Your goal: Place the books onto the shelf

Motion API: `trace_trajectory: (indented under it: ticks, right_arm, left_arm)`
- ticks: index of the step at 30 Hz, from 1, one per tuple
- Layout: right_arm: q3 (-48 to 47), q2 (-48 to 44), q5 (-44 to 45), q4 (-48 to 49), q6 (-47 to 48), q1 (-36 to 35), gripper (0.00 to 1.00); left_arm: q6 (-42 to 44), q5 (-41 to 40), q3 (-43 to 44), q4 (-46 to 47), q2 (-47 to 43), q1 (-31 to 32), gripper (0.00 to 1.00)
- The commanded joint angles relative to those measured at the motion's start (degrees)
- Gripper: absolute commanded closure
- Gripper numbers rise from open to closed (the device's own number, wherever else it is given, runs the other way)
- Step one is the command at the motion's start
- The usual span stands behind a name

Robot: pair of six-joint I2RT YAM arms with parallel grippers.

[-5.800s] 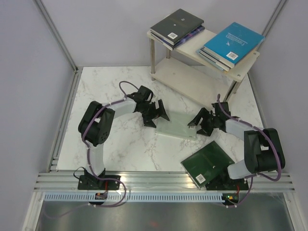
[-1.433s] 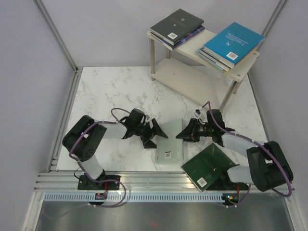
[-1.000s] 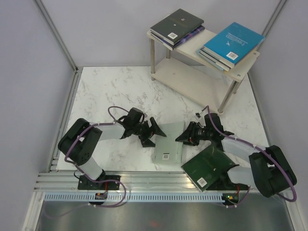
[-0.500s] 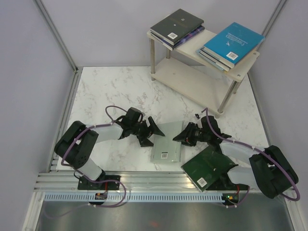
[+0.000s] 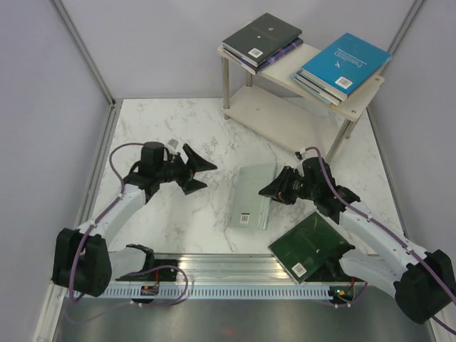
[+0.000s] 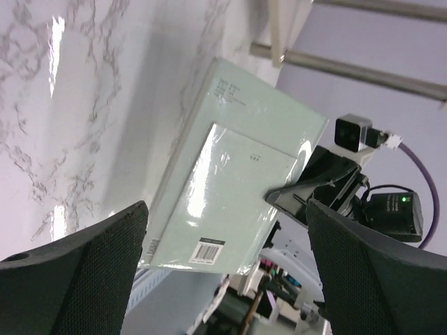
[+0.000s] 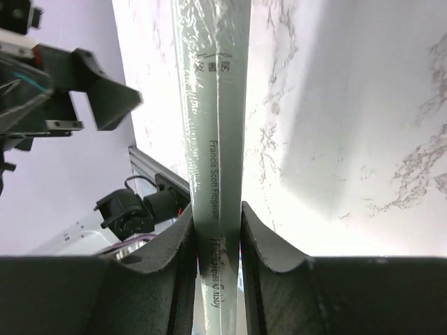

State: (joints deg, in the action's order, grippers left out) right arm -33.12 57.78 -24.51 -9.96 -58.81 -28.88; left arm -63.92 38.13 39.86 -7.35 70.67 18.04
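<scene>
A pale mint book [image 5: 251, 196] hangs tilted just above the marble, and my right gripper [image 5: 269, 191] is shut on its right edge. In the right wrist view the spine [image 7: 216, 132] runs straight up between the two pads [image 7: 176, 255]. My left gripper [image 5: 209, 178] stands open and empty, well to the left of that book, which the left wrist view shows ahead [image 6: 237, 181]. A dark green book [image 5: 306, 246] lies flat at the front right. The cream shelf [image 5: 285, 77] at the back right carries a black-topped stack [image 5: 261, 37] and a cyan-topped stack [image 5: 343, 63]. Its lower board [image 5: 281, 121] is bare.
Grey walls close in the marble table [image 5: 164, 128] on the left, right and back. A metal rail [image 5: 235, 267] runs along the near edge by the arm bases. The dark green book overhangs that rail beside the right arm's base.
My left arm has swung back to the left, away from the mint book, with its jaws still open. The right gripper has closed on the book and raised it slightly.
</scene>
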Motion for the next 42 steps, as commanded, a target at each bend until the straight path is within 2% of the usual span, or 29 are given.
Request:
trace_trajectory:
  ticks: [1, 6, 7, 11, 20, 25, 30, 32, 37, 42]
  right_arm:
    - [-12.1, -4.51, 2.96, -7.33, 1.23, -0.21, 1.0]
    - [-28.63, -3.12, 6.05, -15.43, 3.6, -0.12, 1.0]
    - [-35.1, -1.28, 6.4, -17.62, 3.7, -0.12, 1.0]
    - [-50.43, 4.61, 7.37, -19.84, 3.88, -0.21, 1.0]
    - [-84.62, 24.99, 10.18, -19.23, 2.04, 0.58, 1.0]
    - [-102.8, 40.2, 10.54, -11.87, -5.08, 5.14, 1.0]
    - [-108.64, 49.95, 11.59, -0.52, -17.1, 8.23, 1.0]
    - [-109.26, 51.2, 10.8, 1.87, -18.8, 8.23, 1.0]
    - [-99.69, 46.55, 15.8, 5.9, -19.68, 7.79, 1.0]
    - [-104.17, 48.22, 12.66, 6.35, -21.53, 6.91, 1.0]
  left_arm:
    - [6.08, 4.23, 3.82, -8.89, -5.71, -6.85, 0.04]
    - [11.27, 3.36, 9.97, -17.5, -8.88, -10.57, 0.03]
    - [11.62, 3.09, 10.67, -18.04, -9.15, -10.66, 0.03]
    - [11.89, 2.13, 12.09, -19.63, -10.47, -10.75, 0.03]
    - [9.96, 2.47, 13.05, -19.98, -13.89, -10.75, 0.03]
    - [8.47, 3.18, 13.85, -20.07, -15.83, -10.75, 0.03]
    - [6.71, 3.09, 13.67, -20.94, -18.55, -10.75, 0.03]
    - [5.74, 2.65, 15.33, -20.86, -18.21, -10.75, 0.03]
    - [3.64, 0.73, 24.54, -18.76, -13.38, -10.75, 0.03]
    - [-5.58, -0.07, 33.08, -9.01, -9.6, -10.75, 0.03]
